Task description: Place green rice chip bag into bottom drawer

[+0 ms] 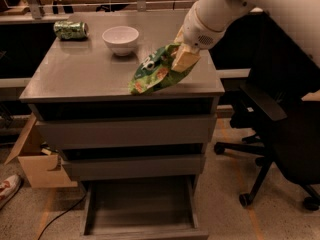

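Note:
The green rice chip bag (pixel 156 73) is crumpled, shiny green with a round dark logo and orange patches. It hangs tilted above the cabinet top's front right part, lifted off the surface. My gripper (pixel 183 54) is shut on the bag's upper right end, its tan fingers (pixel 185 59) pinching the foil. The bottom drawer (pixel 141 209) is pulled open below the cabinet front, a grey tray with nothing in it.
A white bowl (pixel 120 38) stands and a green soda can (pixel 70 29) lies on its side at the back of the grey cabinet top (pixel 75 74). The two upper drawers (pixel 125 131) are shut. A black office chair (pixel 280 134) stands right. A cardboard box (pixel 35 159) sits left.

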Robot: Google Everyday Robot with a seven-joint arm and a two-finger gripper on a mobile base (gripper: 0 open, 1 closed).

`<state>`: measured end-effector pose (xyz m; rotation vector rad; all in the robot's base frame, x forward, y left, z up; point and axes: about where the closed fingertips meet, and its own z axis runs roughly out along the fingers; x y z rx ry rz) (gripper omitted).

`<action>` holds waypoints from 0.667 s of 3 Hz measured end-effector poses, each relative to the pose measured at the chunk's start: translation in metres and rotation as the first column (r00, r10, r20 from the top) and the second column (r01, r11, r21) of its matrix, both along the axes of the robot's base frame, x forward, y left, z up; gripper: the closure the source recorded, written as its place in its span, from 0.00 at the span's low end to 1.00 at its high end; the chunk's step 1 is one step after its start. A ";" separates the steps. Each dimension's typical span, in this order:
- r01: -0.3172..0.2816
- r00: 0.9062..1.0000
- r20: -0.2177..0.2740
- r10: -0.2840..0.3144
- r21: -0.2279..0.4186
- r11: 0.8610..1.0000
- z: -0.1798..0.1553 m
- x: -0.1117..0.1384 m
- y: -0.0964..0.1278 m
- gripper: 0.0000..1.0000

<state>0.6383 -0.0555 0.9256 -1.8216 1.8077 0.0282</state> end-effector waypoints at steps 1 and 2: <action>-0.014 1.000 -0.001 0.014 -0.008 1.000 0.015 -0.044 -0.017 1.00; 0.009 0.999 -0.046 -0.010 -0.026 1.000 0.016 -0.087 -0.040 1.00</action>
